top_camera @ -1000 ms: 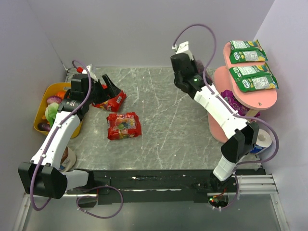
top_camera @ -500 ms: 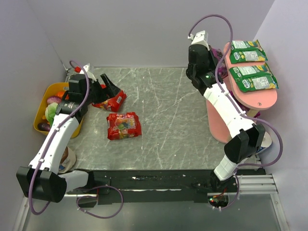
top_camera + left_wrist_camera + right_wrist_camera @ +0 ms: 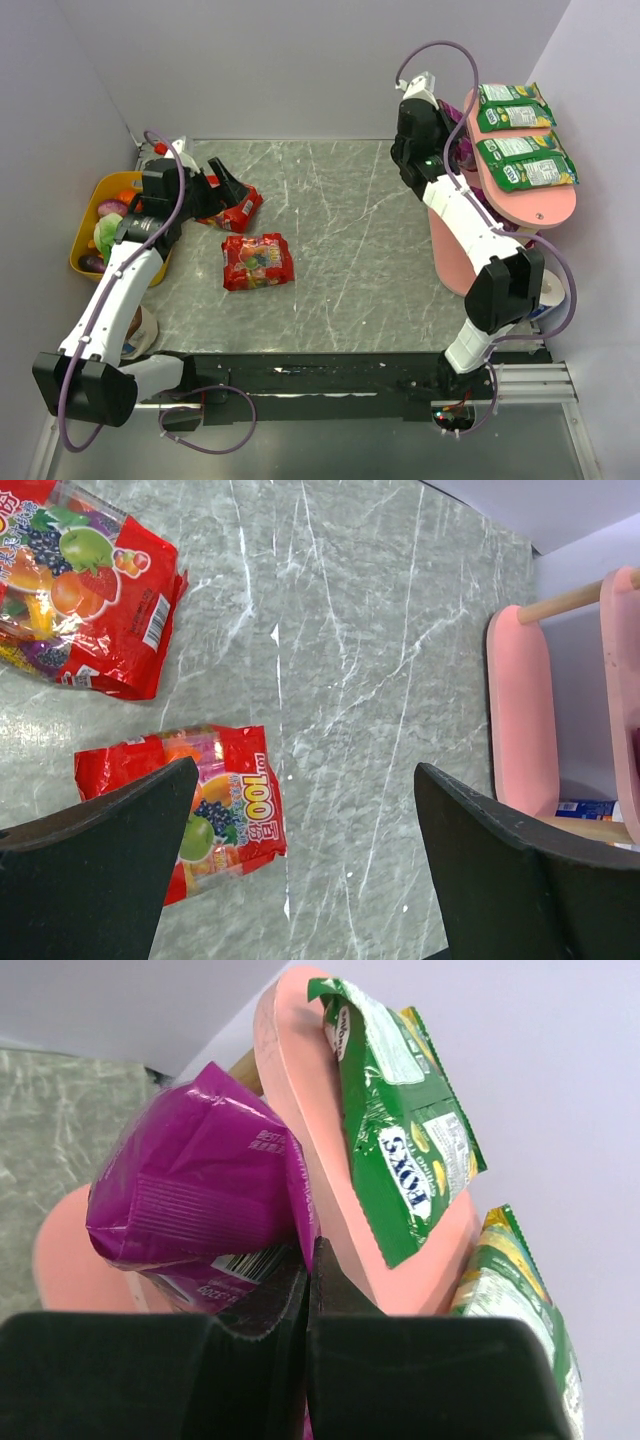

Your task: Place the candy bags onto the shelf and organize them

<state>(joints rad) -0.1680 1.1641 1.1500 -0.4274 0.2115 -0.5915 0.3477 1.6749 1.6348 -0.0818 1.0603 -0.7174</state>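
Note:
My right gripper is shut on the edge of a purple candy bag, which hangs at the back end of the pink shelf, just under its top board. From above, this gripper is close against the shelf. Two green candy bags lie on the top board. My left gripper is open, hovering over a red candy bag. In the left wrist view that bag lies at the upper left. A second red bag lies nearer on the table.
A yellow bowl of toy vegetables stands at the table's left edge beside my left arm. A blue and white item stands by the shelf's foot. Walls close in the back and both sides.
My right arm has swung right and back, carrying the purple bag up against the shelf's back end. The left gripper has hardly moved over the red bag.

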